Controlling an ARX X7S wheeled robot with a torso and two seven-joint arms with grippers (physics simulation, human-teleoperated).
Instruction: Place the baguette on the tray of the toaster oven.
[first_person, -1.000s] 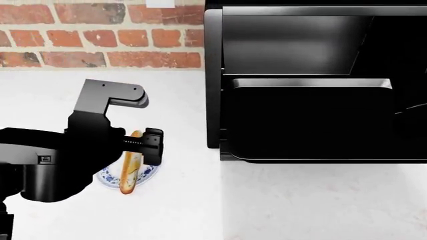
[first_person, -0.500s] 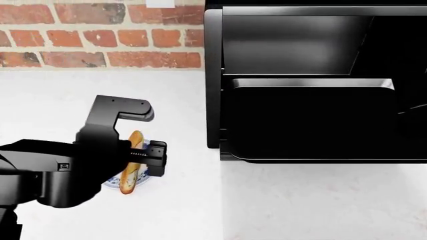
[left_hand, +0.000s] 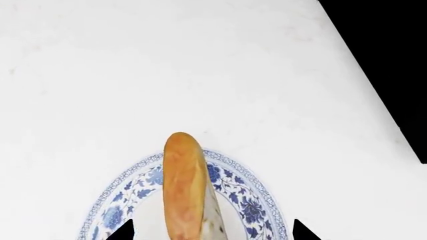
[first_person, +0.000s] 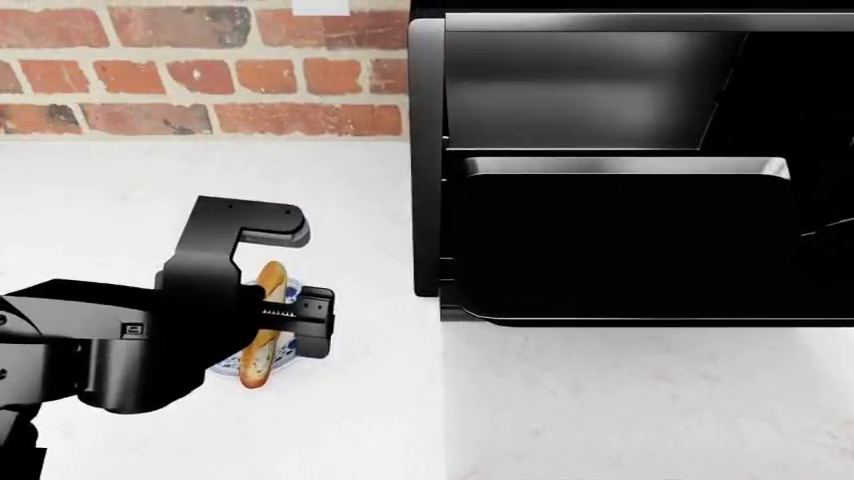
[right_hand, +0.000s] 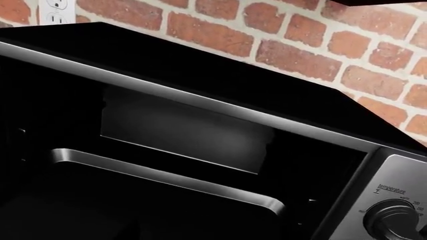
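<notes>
The golden-brown baguette (first_person: 256, 364) lies on a small blue-and-white plate (first_person: 288, 356) on the white counter, left of the toaster oven (first_person: 427, 150). My left gripper (first_person: 274, 316) hangs over its middle, one finger on each side. In the left wrist view the baguette (left_hand: 182, 190) lies between the two dark fingertips (left_hand: 124, 231) with a clear gap on both sides, so the left gripper (left_hand: 213, 231) is open. The black tray (first_person: 621, 167) sticks out of the oven's dark mouth. In the right wrist view the tray's rim (right_hand: 167, 173) shows. My right gripper is only partly visible, dark against the oven.
A red brick wall (first_person: 200, 70) runs behind the counter. The toaster oven's left wall stands close to the right of the plate (left_hand: 248, 202). The right wrist view shows a round temperature knob (right_hand: 400, 224) on the oven's silver panel and a wall outlet (right_hand: 57, 7).
The left arm has shifted a little right and lower, settling its fingers around the middle of the baguette. The baguette and plate have not moved.
</notes>
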